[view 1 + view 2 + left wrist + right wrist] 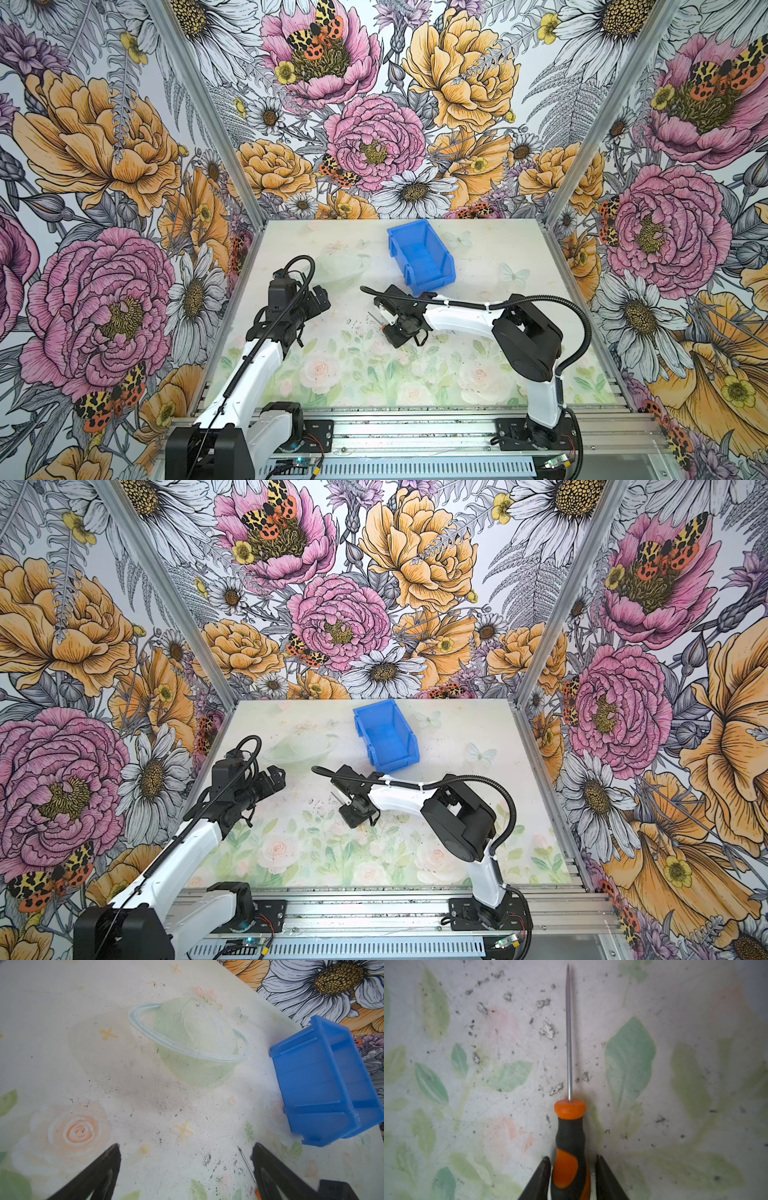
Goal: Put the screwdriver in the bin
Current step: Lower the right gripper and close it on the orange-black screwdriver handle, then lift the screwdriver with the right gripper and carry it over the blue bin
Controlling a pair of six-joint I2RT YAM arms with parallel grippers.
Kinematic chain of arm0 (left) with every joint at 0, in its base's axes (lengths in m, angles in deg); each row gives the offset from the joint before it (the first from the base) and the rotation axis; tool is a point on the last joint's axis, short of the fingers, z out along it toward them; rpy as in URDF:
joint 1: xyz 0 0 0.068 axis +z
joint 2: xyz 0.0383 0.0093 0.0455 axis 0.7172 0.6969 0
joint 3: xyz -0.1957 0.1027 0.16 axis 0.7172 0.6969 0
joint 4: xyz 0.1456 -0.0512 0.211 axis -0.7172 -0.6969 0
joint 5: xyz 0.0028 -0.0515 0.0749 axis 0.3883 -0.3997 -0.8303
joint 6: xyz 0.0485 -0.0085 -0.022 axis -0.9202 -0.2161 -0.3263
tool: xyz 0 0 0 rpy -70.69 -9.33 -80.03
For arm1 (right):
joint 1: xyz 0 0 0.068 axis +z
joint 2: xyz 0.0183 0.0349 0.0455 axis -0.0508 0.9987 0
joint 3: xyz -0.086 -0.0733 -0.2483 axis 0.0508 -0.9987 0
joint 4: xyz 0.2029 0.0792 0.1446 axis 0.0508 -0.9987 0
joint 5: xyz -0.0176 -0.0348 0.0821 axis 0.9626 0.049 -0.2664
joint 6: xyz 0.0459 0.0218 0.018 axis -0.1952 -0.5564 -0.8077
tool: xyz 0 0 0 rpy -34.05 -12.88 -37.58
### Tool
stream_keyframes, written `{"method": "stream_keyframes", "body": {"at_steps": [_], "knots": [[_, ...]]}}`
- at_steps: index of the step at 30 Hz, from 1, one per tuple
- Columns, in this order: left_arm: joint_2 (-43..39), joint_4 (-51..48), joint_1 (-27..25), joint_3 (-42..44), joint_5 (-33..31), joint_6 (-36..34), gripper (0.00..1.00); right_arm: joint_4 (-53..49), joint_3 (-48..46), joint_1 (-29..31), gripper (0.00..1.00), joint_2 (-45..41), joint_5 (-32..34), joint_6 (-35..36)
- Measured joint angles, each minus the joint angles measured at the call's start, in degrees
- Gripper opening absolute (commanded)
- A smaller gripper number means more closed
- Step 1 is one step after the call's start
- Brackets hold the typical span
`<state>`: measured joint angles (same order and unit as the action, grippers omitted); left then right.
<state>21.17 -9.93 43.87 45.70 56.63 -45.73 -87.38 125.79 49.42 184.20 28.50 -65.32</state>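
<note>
The screwdriver (570, 1136) has an orange-and-black handle and a thin silver shaft, and lies flat on the table mat. My right gripper (572, 1160) is still slightly open around the screwdriver, with one finger on each side of the handle. In both top views this gripper (387, 325) (347, 808) is low over the middle of the table, and the shaft (376, 318) (337, 799) sticks out to its left. The blue bin (419, 257) (384, 735) (318, 1084) stands empty just behind it. My left gripper (186, 1147) (322, 301) hovers open and holds nothing, with the shaft (246, 1164) beside one finger.
The mat carries a pale printed ringed planet (193, 1039) and printed roses. Floral wall panels (124, 208) enclose the table on three sides. A metal rail (415, 428) with both arm bases runs along the front edge.
</note>
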Motion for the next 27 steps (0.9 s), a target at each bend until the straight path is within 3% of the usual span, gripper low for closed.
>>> {"method": "stream_keyframes", "body": {"at_steps": [6,15,27], "knots": [[0.0,0.0,0.1,0.0,0.0,0.0,0.99,-0.4,0.3,0.0,0.01,0.0,0.1,0.6],[0.0,0.0,0.4,0.0,0.0,0.0,0.99,-1.8,0.3,-0.7,0.00,-1.3,0.2,0.9],[1.9,0.6,0.3,-0.4,0.7,-1.0,0.99,-2.4,-0.2,-4.4,0.00,-14.6,3.3,-2.9]]}}
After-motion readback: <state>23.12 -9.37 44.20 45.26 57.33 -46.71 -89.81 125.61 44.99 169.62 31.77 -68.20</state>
